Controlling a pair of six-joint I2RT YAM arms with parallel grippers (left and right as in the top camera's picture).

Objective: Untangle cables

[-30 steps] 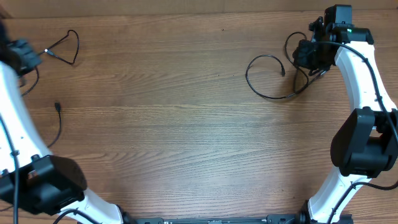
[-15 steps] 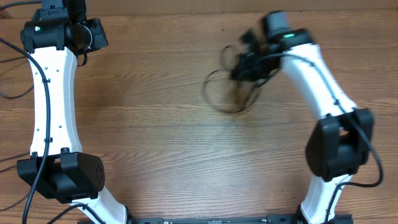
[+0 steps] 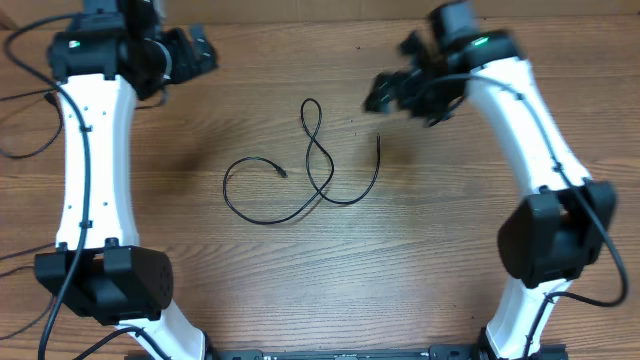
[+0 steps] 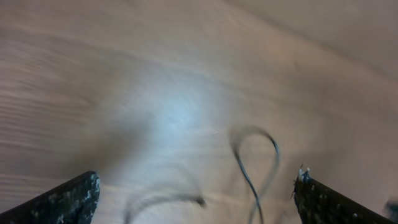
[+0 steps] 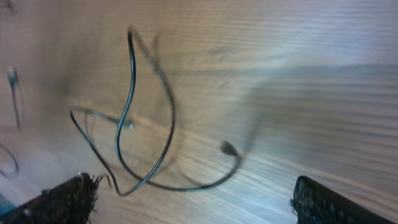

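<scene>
A thin black cable (image 3: 318, 165) lies on the wooden table in crossing loops, with one plug end (image 3: 283, 173) inside the left loop and the other end (image 3: 378, 141) pointing up at the right. My left gripper (image 3: 203, 50) hovers open at the top left, apart from the cable. Its wrist view is blurred and shows the cable (image 4: 247, 169) below and between the wide fingers (image 4: 69, 202). My right gripper (image 3: 387, 93), also open, hangs just up and right of the cable. The loops (image 5: 129, 87) and a plug (image 5: 229, 148) show in its wrist view, with nothing between the jaws.
Thicker black wires (image 3: 22, 95) trail off the table's left edge beside the left arm. Both white arms reach up along the table's sides from their bases at the bottom edge.
Both grippers have gone from shut to open. The right arm swung left and let go of the cable, which now lies mid-table. The left arm moved from the left edge to the top left.
</scene>
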